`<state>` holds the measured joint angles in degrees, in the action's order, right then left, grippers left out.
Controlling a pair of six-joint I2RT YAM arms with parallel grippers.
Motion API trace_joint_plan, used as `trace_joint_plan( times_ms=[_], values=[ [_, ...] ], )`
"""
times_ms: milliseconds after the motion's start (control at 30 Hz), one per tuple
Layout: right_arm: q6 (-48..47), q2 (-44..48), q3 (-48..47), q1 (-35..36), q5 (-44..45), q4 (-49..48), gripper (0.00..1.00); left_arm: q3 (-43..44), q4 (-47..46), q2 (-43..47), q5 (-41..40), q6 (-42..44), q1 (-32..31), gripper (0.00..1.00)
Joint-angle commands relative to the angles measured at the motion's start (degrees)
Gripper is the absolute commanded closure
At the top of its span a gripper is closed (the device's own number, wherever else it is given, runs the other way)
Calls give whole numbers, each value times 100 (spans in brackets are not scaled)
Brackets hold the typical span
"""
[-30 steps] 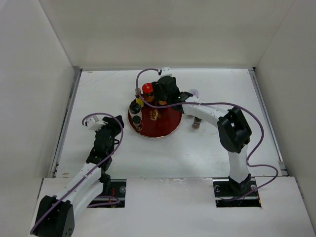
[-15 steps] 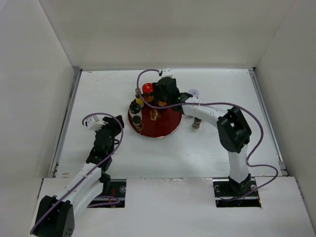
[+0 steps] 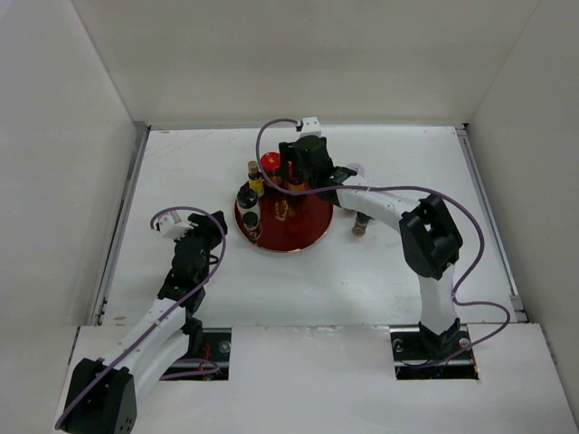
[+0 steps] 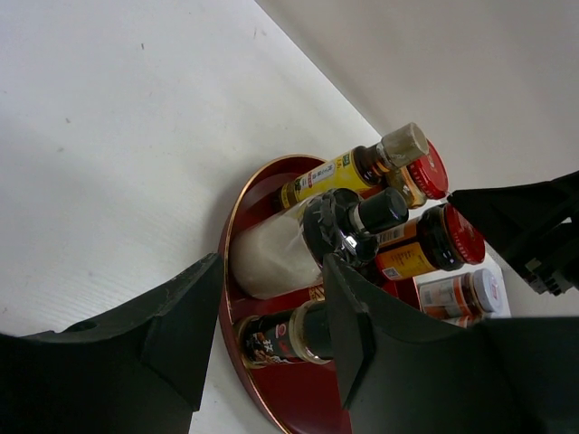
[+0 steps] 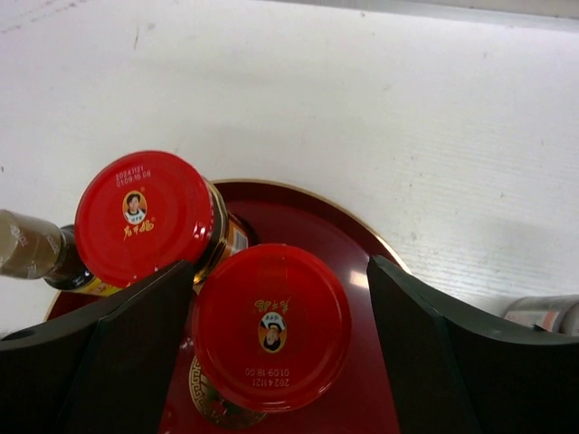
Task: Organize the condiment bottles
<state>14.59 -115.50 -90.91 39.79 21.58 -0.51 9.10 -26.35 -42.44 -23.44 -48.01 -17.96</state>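
A round red tray (image 3: pixel 303 231) holds several condiment bottles. In the top view these include a red-capped jar (image 3: pixel 270 163), a slim yellowish bottle (image 3: pixel 254 177), a black-capped white jar (image 3: pixel 246 197) and a small dark bottle (image 3: pixel 251 226). My right gripper (image 3: pixel 294 176) is open above the tray's far side. In the right wrist view its jaws (image 5: pixel 280 280) stand either side of a second red-capped jar (image 5: pixel 271 325), with a gap on the right. The first red-capped jar (image 5: pixel 145 217) stands next to it. My left gripper (image 3: pixel 206 233) is open and empty, left of the tray (image 4: pixel 233 217).
Two more jars stand on the table right of the tray: a brown one (image 3: pixel 361 224) and a white-lidded one (image 3: pixel 358 169), partly hidden by the right arm. White walls close in the table on three sides.
My right gripper has shifted slightly toward the far side above the red-capped jar on the tray. The left arm has not moved.
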Motion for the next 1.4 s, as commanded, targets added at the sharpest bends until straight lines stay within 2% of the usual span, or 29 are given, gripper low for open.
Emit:
trace_joint_plan(
  times_ms=[0, 167, 367, 733, 933, 1367],
  values=[
    [0, 607, -41, -98, -102, -502, 15, 21, -213, 78, 59, -16, 60, 54],
    [9, 1353, 556, -449, 12, -652, 16, 13, -178, 139, 50, 2, 60, 54],
    [97, 1821, 1383, -1117, 276, -292, 18, 30, -204, 104, 59, -15, 42, 54],
    [53, 1030, 1261, -1707, -40, 139, 18, 48, -230, 42, 147, -16, 60, 54],
    [70, 837, 1225, -1769, -242, 183, 15, 56, -257, -72, 164, -33, 42, 54],
    [185, 590, 1129, -1760, -242, 517, 18, 56, -257, -116, 173, -51, 60, 54]
  ],
)
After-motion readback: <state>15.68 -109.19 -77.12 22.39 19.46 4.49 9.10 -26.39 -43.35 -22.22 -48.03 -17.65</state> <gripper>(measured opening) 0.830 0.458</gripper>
